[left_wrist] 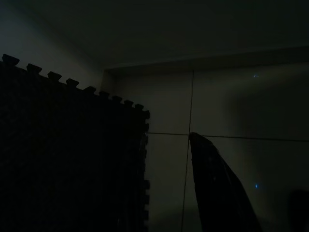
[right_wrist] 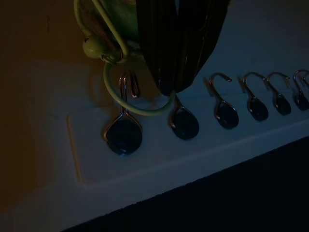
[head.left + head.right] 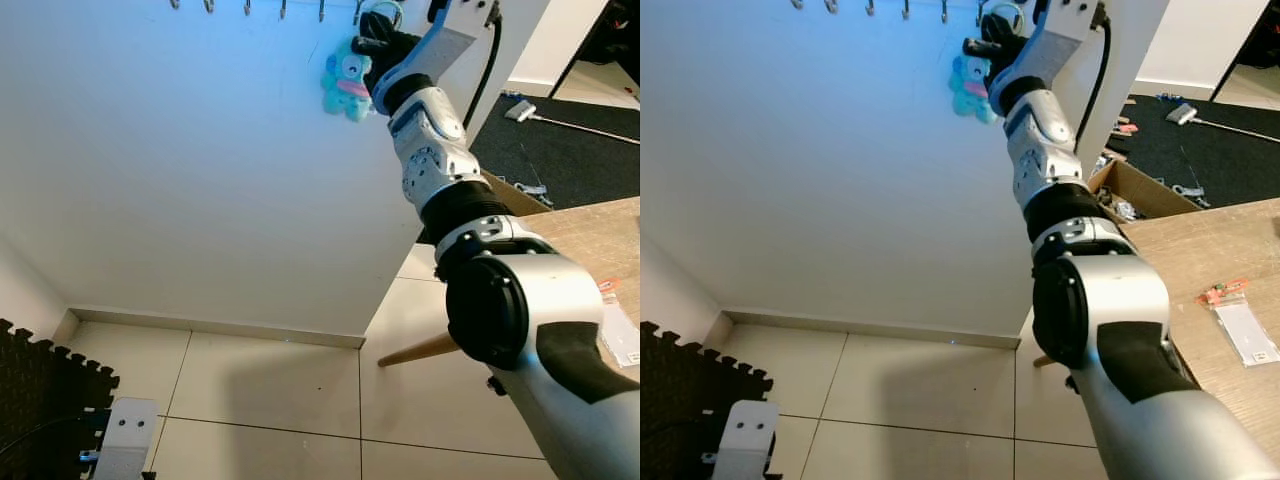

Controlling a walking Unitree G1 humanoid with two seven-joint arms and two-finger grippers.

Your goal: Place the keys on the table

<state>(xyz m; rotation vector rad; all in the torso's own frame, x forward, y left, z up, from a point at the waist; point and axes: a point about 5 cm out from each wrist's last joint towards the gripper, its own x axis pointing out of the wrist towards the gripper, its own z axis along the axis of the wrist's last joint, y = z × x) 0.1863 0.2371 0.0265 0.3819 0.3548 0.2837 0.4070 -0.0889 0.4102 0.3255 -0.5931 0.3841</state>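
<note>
Low at the left, a black foam mat (image 3: 40,385) lies on the tiled floor (image 3: 270,385), and the left gripper (image 1: 219,193) hangs idle above it in deep shade; only one dark finger can be made out, so I cannot tell how its jaws stand. Along the white wall runs a row of hooks (image 2: 227,104), and at its right end the raised right gripper (image 2: 171,89) is up at the keys (image 2: 113,50), a pale green ring with a plush charm (image 3: 346,78) looped on a hook. Its two fingers sit pressed together on the ring, gripping its edge between the tips. The wooden table (image 3: 1220,250) stands at the far right, well apart. The task looks barely begun: unhooking, carrying and placing all remain.
</note>
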